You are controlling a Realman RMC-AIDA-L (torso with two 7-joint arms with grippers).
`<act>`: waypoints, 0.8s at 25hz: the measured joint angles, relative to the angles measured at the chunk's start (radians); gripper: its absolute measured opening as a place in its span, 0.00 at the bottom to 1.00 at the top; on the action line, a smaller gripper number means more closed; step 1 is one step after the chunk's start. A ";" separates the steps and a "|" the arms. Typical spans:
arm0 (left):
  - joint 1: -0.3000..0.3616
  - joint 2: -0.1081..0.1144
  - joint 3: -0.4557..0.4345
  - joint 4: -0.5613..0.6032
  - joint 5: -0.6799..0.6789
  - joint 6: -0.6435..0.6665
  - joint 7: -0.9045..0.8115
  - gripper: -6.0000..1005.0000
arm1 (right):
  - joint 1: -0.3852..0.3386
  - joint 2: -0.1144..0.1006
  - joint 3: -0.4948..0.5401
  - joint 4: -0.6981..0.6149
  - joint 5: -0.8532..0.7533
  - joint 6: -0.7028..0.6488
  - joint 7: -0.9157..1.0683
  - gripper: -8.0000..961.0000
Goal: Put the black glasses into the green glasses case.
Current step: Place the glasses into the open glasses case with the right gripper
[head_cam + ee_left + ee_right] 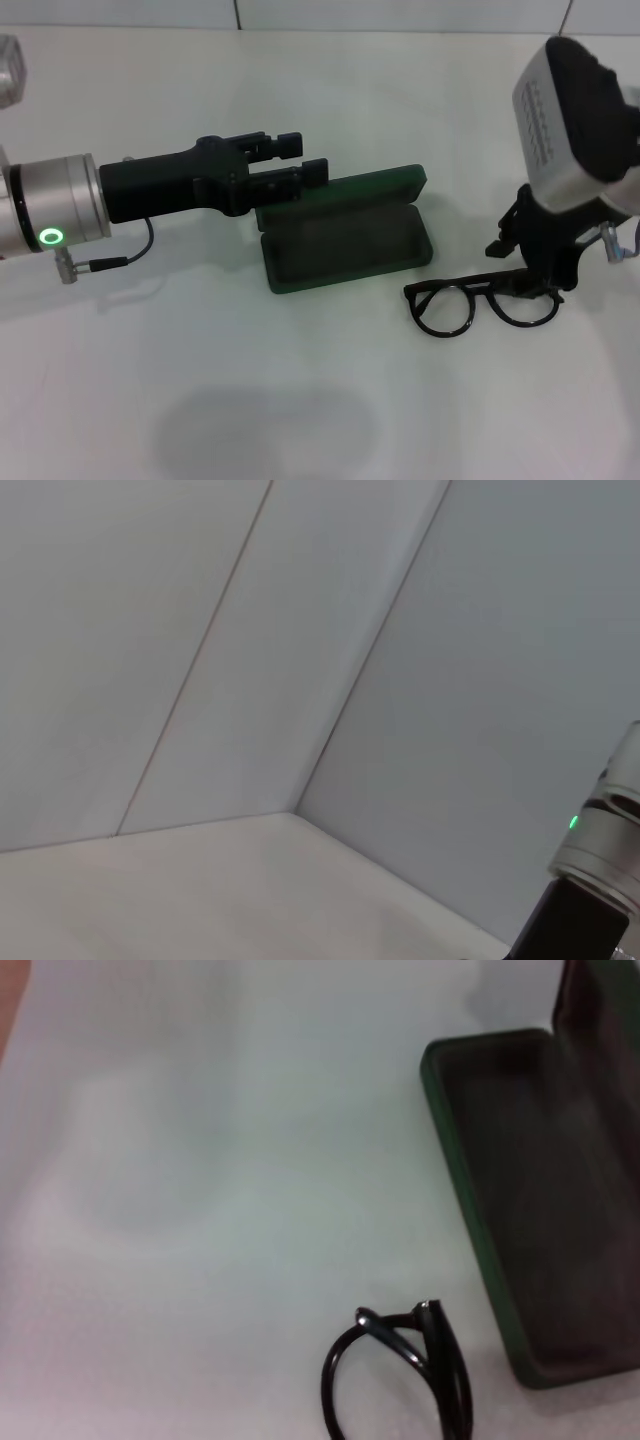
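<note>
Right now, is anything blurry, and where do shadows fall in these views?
Head view: a soft shadow sits under the left hand beside the green glasses case, with another faint patch on the table. Right wrist view: the black glasses and the case look soft, out of focus. Left wrist view: mostly wall.

A plain white tabletop fills nearly the whole head view, smooth and matte, with soft grey shadows pooling near the front edge. Along the far side it meets a pale wall of large light panels, thin dark seams running between them. In the left wrist view that same wall rises in broad grey-white panels that turn a corner, the joints showing as fine lines, and the light falls even and diffuse, with no hard glare.
</note>
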 joint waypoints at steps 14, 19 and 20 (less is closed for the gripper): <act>-0.007 -0.003 0.003 -0.025 0.004 -0.020 0.007 0.71 | -0.016 0.003 -0.090 0.047 -0.004 0.104 -0.027 0.41; -0.007 -0.004 0.002 -0.025 0.005 -0.020 0.007 0.71 | -0.017 0.003 -0.091 0.067 0.010 0.123 -0.044 0.38; -0.007 -0.004 0.002 -0.025 0.005 -0.020 0.007 0.71 | -0.013 0.003 -0.090 0.077 0.011 0.124 -0.045 0.33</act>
